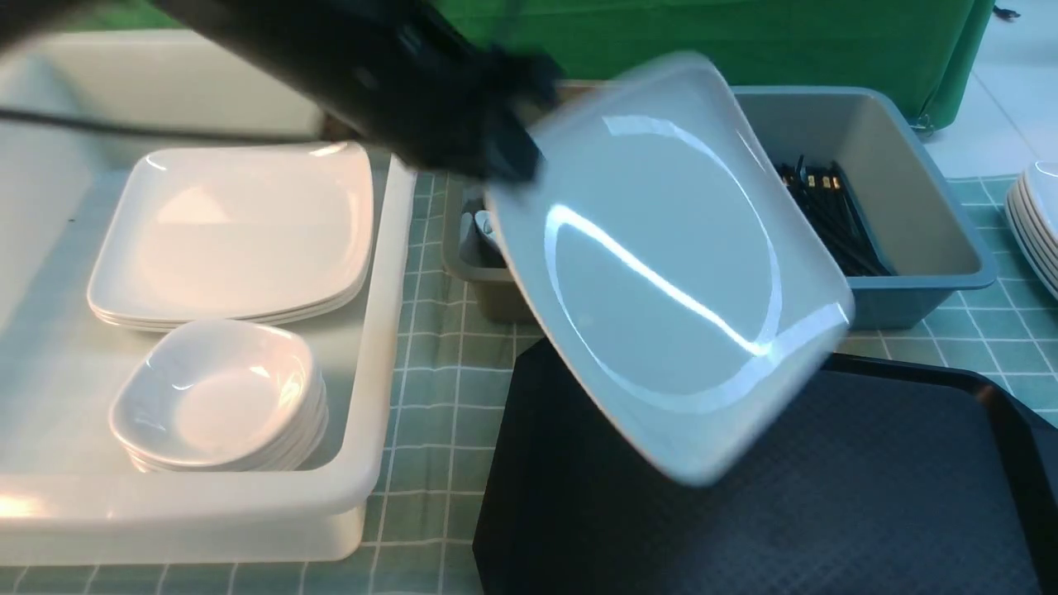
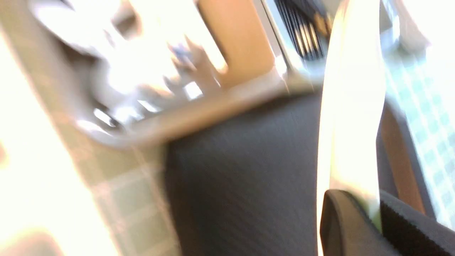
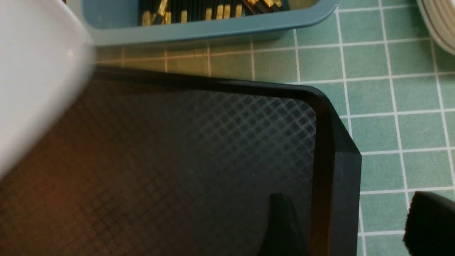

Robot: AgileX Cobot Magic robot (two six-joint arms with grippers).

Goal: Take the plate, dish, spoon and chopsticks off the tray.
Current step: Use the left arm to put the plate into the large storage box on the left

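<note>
- A green checked cloth is covering the table.
- A white tub is sitting toward the left edge.
- A grey bin and a blue bin are standing side by side toward the far edge.
- The black tray is lying by the near edge.
- A stack of white plates is resting at the right edge.

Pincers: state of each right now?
Left pincer: closed on the rim of the plate, which is tilted above the tray.
Right pincer: open, holding nothing.

The front camera looks forward and down from the robot's side over the tray and blue-grey bin. Both wrist cameras hang close over that same tray, each catching the bin's chopsticks; the left view is blurred.
</note>
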